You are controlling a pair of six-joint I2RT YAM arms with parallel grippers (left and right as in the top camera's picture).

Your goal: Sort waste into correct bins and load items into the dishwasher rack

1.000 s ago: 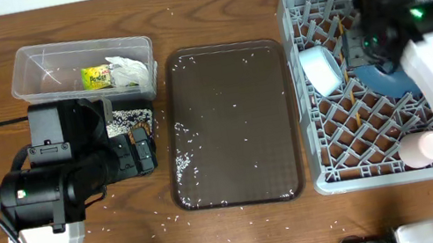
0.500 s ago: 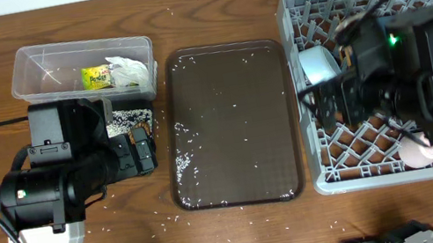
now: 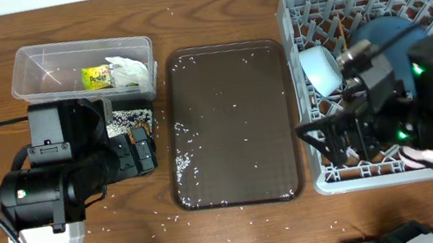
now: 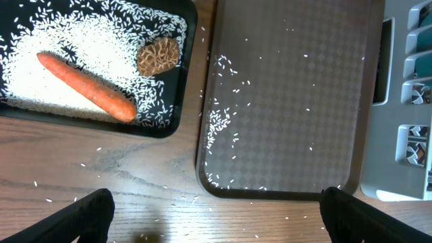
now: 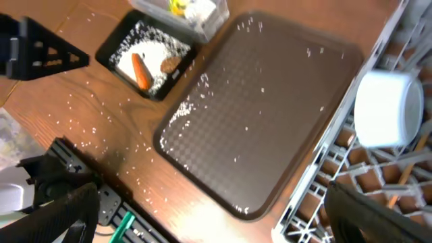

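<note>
The grey rack (image 3: 324, 176) on the right holds the white bowl (image 3: 320, 67), the dark blue dish (image 3: 388, 27) and the pink cup (image 3: 422, 156), which is partly under my right arm. The clear tub (image 3: 42, 67) holds the wrapper (image 3: 95, 76) and white paper (image 3: 128, 68). The black tray (image 4: 172, 111) holds the carrot (image 4: 84, 86), the brown lumpy piece (image 4: 158, 55) and rice. My left gripper (image 4: 216, 219) is open and empty over the table, beside the black tray. My right gripper (image 5: 216, 223) is open and empty above the rack's front left corner. The light blue cup is out of view.
The dark brown serving tray (image 3: 230, 123) lies in the middle with rice grains (image 3: 183, 159) along its left side. Loose rice is scattered on the wooden table. My right arm (image 3: 428, 102) covers the rack's front right part.
My right arm has swung from the back of the rack to its front left, uncovering the blue dish. The left arm has not moved.
</note>
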